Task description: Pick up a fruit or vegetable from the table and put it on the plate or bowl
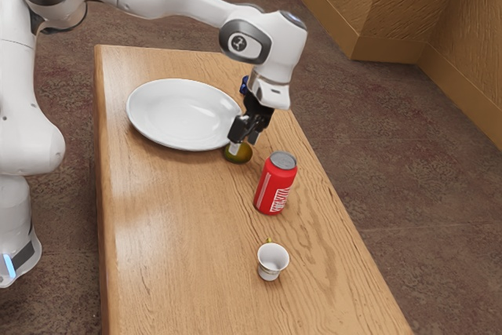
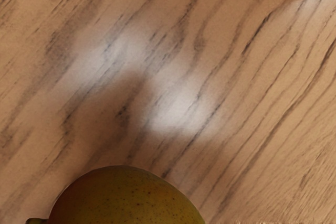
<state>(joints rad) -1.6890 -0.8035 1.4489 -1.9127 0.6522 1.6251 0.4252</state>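
Directly under our gripper (image 1: 243, 140): one pear (image 1: 238, 153), yellow-green and speckled, resting on the table (image 1: 172, 233). Our gripper stood low over its top; whether it was clamped on the pear or loose, we could not tell. From the wrist view, the pear (image 2: 123, 198) lay close beneath our hand, with wood grain beyond it.

Just beside the gripper, toward the arm's base: one white plate (image 1: 176, 111). Its rim touched or nearly touched the pear; we could not tell which. The pear lay outside the plate.

Near the gripper, on the side away from the plate: one red can (image 1: 275, 184), upright, apart from the pear.

Farther from the gripper, past the can: one small white cup (image 1: 272, 261), upright, well apart.
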